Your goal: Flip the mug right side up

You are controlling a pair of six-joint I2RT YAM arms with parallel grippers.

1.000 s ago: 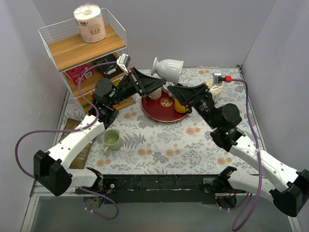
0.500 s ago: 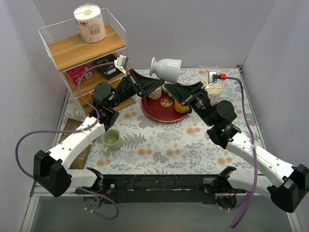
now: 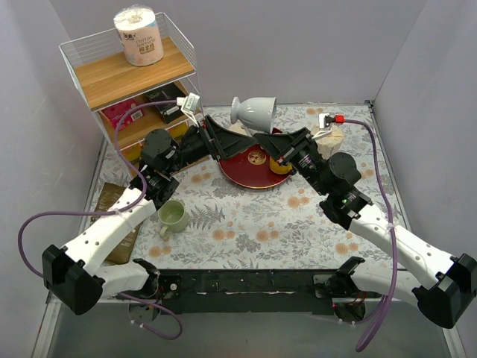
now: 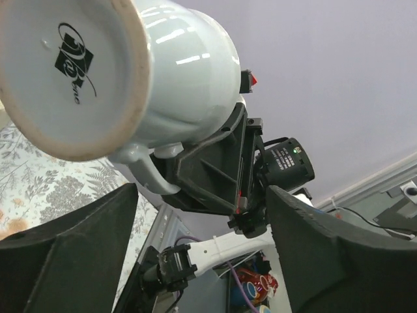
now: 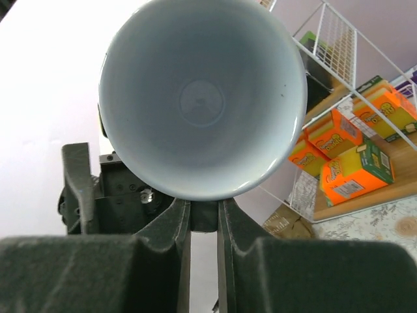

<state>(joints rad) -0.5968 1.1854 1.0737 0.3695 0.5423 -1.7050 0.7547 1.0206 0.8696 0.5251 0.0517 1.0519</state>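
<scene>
The white mug (image 3: 253, 111) hangs in the air on its side above the red plate (image 3: 246, 170), foot to the left and mouth to the right. In the left wrist view its printed base (image 4: 65, 65) fills the top left and its handle (image 4: 148, 175) points down. My right gripper (image 5: 204, 225) is shut on the handle just under the mug's rim, and the mug's hollow inside (image 5: 202, 98) faces its camera. My left gripper (image 4: 202, 241) stands open below and left of the mug, with nothing between its fingers (image 4: 85, 251).
A green cup (image 3: 173, 216) stands upright on the floral cloth by the left arm. A wire shelf (image 3: 127, 74) at the back left carries a toilet roll (image 3: 139, 35) and orange boxes (image 5: 339, 140). A yellow object (image 3: 279, 166) lies on the plate.
My left gripper has opened and let go of the mug, moving down a little. My right gripper has closed on the handle and now carries the mug alone.
</scene>
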